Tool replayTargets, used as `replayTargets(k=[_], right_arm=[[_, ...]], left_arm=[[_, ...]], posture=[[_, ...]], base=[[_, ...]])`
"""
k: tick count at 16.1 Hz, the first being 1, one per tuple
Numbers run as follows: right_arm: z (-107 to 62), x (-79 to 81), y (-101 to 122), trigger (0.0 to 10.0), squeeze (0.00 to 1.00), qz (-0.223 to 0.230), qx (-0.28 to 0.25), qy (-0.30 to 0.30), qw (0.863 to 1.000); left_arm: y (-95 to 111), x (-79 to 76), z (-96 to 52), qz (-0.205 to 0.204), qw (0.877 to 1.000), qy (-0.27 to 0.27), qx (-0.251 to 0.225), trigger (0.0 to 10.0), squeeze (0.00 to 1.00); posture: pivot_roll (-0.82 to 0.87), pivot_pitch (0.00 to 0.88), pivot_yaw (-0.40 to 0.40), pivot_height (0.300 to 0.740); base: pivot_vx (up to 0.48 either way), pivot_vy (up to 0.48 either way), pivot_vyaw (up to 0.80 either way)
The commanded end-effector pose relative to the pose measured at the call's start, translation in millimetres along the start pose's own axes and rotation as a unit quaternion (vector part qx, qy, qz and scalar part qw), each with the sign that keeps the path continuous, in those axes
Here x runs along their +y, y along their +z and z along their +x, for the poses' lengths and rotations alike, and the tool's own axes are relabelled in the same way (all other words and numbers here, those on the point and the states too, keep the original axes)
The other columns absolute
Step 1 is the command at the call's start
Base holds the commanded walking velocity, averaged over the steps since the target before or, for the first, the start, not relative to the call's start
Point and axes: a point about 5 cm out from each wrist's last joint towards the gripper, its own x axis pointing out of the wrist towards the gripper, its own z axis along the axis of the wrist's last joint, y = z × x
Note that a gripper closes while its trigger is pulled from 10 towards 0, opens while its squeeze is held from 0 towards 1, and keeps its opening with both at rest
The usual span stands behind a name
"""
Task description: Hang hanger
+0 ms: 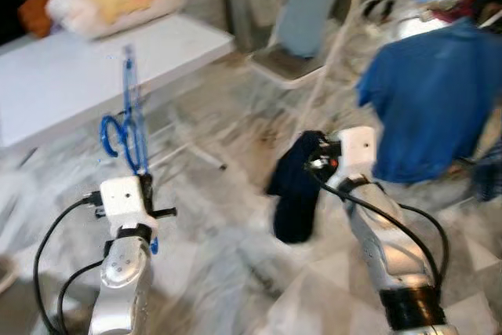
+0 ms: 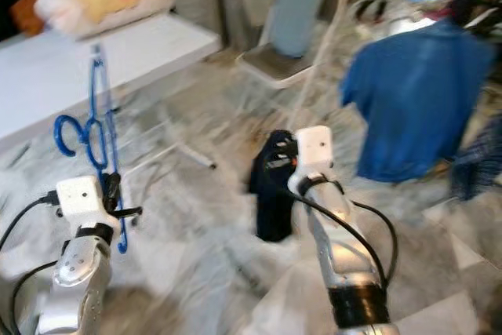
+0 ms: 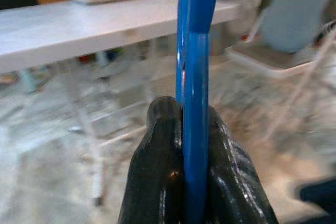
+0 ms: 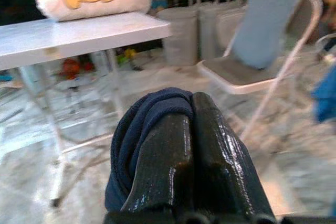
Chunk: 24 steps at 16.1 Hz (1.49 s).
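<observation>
Two loads in transit, nothing hung yet. Largest, white table at far left, taken as landmark. Right of table, well apart: blue shirt hanging, likely the drying spot. Between table and shirt: folding chair. Nearer than table: dark blue cloth pinched in right gripper. Just before table's edge: blue hanger, upright, clamped in left gripper. Step in hand: carrying. Next: finding a rail beyond the blur, hooking hanger.
</observation>
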Motion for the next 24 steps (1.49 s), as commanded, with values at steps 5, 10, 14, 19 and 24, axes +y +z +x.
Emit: replayTargets(k=[5, 10, 14, 19, 24], right_arm=[[8.0, 7.6, 4.5, 10.0, 0.00, 0.005, -0.012, 0.005, 1.000], [13.6, 12.6, 3.4, 10.0, 0.00, 0.009, -0.016, 0.012, 1.000], [15.7, 15.1, -0.3, 10.0, 0.00, 0.018, -0.013, 0.012, 1.000], [18.7, 14.9, -2.9, 10.0, 0.00, 0.022, -0.014, 0.007, 1.000], [20.5, 13.9, 0.9, 10.0, 0.00, 0.019, -0.021, 0.004, 1.000]], left_arm=[[1.1, 12.7, 1.9, 0.001, 1.000, 0.026, -0.001, 10.0, 0.00], [-1.9, 17.1, 2.9, 0.002, 0.999, 0.032, 0.006, 10.0, 0.00], [-5.3, 14.4, 2.7, 0.001, 0.999, 0.030, 0.014, 10.0, 0.00], [-8.2, 15.3, 1.5, 0.004, 0.999, 0.028, 0.021, 10.0, 0.00], [-2.3, 15.1, 1.9, 0.008, 0.999, 0.041, 0.005, 10.0, 0.00]], posture=[[-0.05, 0.000, 0.098, 0.740], [-0.05, 0.000, 0.102, 0.740], [-0.05, 0.000, 0.105, 0.740], [-0.04, 0.000, 0.114, 0.740], [-0.03, 0.000, 0.110, 0.740]], base=[[0.388, 0.119, 0.00], [0.356, 0.322, 0.46], [0.330, 0.348, 0.57], [0.289, 0.383, 0.00], [0.162, 0.215, 0.00]])
